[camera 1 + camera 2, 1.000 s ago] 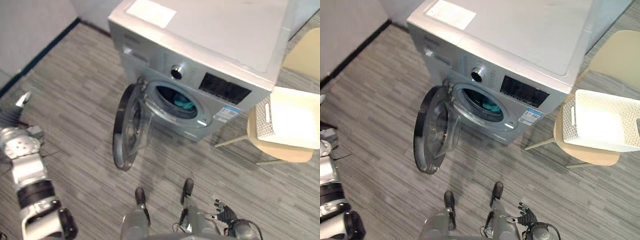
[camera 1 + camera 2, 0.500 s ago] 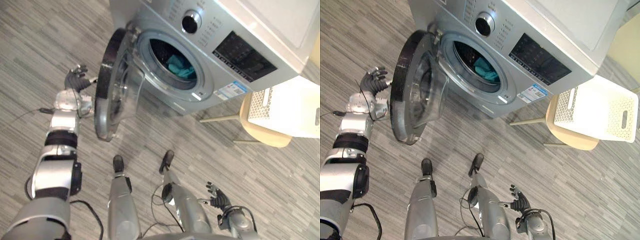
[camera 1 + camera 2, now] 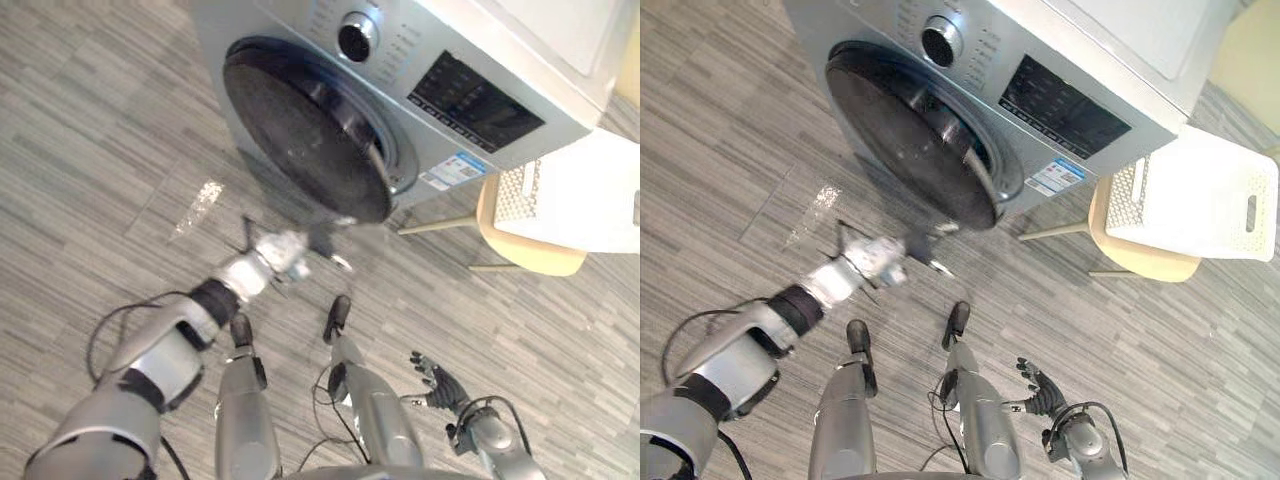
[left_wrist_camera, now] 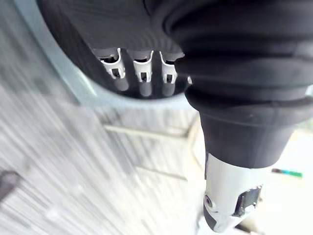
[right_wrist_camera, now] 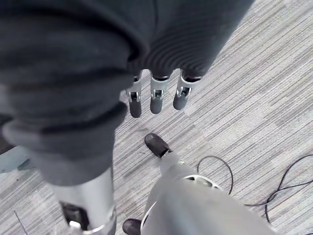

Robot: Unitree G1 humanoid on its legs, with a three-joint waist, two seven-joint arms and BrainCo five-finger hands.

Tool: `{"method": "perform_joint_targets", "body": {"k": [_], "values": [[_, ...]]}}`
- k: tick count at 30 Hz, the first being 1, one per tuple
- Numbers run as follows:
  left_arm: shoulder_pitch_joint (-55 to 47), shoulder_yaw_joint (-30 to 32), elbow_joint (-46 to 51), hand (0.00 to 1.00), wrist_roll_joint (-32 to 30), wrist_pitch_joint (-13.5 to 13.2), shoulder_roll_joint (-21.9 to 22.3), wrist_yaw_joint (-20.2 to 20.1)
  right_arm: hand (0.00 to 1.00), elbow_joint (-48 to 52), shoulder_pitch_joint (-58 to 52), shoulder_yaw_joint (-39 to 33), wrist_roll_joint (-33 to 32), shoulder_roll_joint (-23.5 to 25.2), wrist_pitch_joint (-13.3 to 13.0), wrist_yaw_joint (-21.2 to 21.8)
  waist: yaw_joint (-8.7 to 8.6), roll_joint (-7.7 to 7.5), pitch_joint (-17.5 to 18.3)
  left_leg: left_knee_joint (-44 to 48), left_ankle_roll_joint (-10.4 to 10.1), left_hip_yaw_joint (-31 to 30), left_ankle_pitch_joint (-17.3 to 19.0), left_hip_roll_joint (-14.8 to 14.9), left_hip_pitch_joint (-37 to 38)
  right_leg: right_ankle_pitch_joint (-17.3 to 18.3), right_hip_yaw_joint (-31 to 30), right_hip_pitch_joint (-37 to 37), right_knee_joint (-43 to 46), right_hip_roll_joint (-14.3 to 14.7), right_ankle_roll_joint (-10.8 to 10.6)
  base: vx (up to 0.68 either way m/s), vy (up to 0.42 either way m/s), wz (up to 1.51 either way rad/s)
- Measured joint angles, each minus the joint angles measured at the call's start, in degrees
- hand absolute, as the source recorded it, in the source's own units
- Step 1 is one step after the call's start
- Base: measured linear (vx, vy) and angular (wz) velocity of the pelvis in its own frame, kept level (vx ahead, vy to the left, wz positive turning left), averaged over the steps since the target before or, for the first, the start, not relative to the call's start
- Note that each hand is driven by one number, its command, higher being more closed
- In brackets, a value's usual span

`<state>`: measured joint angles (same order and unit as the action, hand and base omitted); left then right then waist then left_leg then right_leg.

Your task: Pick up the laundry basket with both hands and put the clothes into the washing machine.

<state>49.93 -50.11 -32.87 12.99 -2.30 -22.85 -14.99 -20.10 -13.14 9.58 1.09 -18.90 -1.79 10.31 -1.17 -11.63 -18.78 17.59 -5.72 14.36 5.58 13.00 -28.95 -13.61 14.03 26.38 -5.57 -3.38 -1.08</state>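
The silver washing machine (image 3: 480,60) stands ahead, its round dark door (image 3: 300,130) swung almost against the front, so the drum and the clothes in it are hidden. My left hand (image 3: 283,252) is stretched out low in front of the door's lower edge. In the left wrist view its straight fingers (image 4: 142,68) lie at the dark door (image 4: 98,29). The white perforated laundry basket (image 3: 585,195) sits on a beige chair (image 3: 530,255) to the right of the machine. My right hand (image 3: 435,378) hangs low at my right side, fingers (image 5: 156,98) relaxed, holding nothing.
Grey striped floor (image 3: 100,150) spreads to the left and in front of the machine. The chair's thin legs (image 3: 440,225) reach toward the machine's lower right corner.
The door has swung from wide open to almost closed. My left hand went from the door's outer left edge to low in front of it. The camera also shifted.
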Motion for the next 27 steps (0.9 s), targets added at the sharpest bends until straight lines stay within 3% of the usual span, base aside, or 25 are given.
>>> {"method": "perform_joint_targets", "body": {"k": [2,4,5,10,12,16,18,22,25,27], "values": [[0.07,-0.10,0.27,0.00,1.10,-0.92,0.21,0.10,0.00,-1.85,0.54,-0.04,0.07,-0.10,-0.29,-0.03,-1.43,0.45,-0.02,-0.70,-0.06,0.58,0.02,-0.05,0.82,0.01,-0.66,0.00,0.00,0.11,-0.01,0.01,0.003,-0.19],[-0.66,0.07,0.58,0.00,2.19,-1.30,-1.25,0.21,0.00,-4.45,0.55,-0.04,0.25,-0.46,-0.25,0.00,-1.29,1.76,0.13,-1.31,-0.18,1.37,-0.08,-0.07,1.62,-0.06,-1.42,0.01,0.00,0.34,0.13,0.03,-0.001,-0.18],[-2.14,0.58,1.71,0.00,2.25,-1.49,-2.96,0.26,0.00,-5.72,0.58,-0.05,0.66,-0.86,-0.40,0.01,-1.26,2.84,0.24,-1.58,-0.28,1.51,-0.19,-0.12,1.93,-0.04,-1.49,0.01,0.01,0.35,0.13,0.05,0.002,-0.09],[-12.27,1.76,5.57,0.00,2.32,-2.02,-11.70,0.02,0.00,-8.93,1.87,-0.34,1.34,-2.06,-0.78,0.00,-0.85,5.02,1.11,-2.33,-0.33,1.53,-0.26,-0.60,3.27,-0.03,-1.37,-0.93,0.02,0.29,0.13,0.04,0.018,-0.01],[-20.05,5.48,8.60,0.00,2.24,-2.18,-13.85,-0.28,0.00,-10.12,2.20,-0.35,1.76,-2.07,-1.45,-0.03,-0.47,5.52,1.40,-2.72,-0.31,1.21,-0.28,-0.97,4.28,0.04,-1.00,-2.01,0.02,0.02,0.06,0.02,0.033,0.11],[-36.75,14.13,13.65,0.00,2.88,-4.15,-14.03,-1.06,0.00,-14.04,2.45,-0.55,1.86,-1.93,-1.98,-0.15,0.86,7.23,2.99,-3.13,-0.16,-0.76,-0.38,-1.94,6.11,1.16,1.32,-5.43,0.01,-0.78,-0.42,0.01,0.035,0.35],[-43.29,18.84,13.31,0.00,3.63,-4.59,-12.06,-0.91,0.00,-16.72,2.77,-0.54,1.93,-1.56,-2.27,-0.25,1.96,8.09,4.67,-3.65,0.01,-2.06,-0.49,-2.53,6.93,1.77,2.64,-6.94,0.00,-1.05,-0.52,0.01,0.027,0.48],[-50.84,27.35,6.62,0.00,4.21,-5.94,-2.33,1.83,0.00,-24.70,4.34,-2.55,1.91,0.19,-2.43,-1.60,2.59,11.73,7.91,-4.58,1.09,-8.08,-1.19,-4.81,8.01,4.66,10.13,-12.73,0.77,-3.40,-1.63,0.00,0.085,1.05],[-52.32,33.20,2.47,0.00,3.55,-7.01,5.82,4.78,0.00,-29.45,4.55,-7.45,1.90,2.69,-2.19,-3.47,2.15,14.15,9.65,-5.65,4.25,-3.01,-2.36,-4.17,9.68,7.32,18.75,-17.94,2.38,-6.16,-3.68,0.03,0.123,1.46],[-55.14,40.11,1.43,0.00,2.62,-8.24,10.00,7.08,0.00,-30.37,5.16,-9.87,1.90,5.11,-2.16,-5.02,3.42,13.92,9.98,-6.54,3.80,-3.72,-3.40,-6.06,12.13,8.64,21.70,-21.52,4.25,-8.63,-5.15,0.08,0.228,1.17]]}}
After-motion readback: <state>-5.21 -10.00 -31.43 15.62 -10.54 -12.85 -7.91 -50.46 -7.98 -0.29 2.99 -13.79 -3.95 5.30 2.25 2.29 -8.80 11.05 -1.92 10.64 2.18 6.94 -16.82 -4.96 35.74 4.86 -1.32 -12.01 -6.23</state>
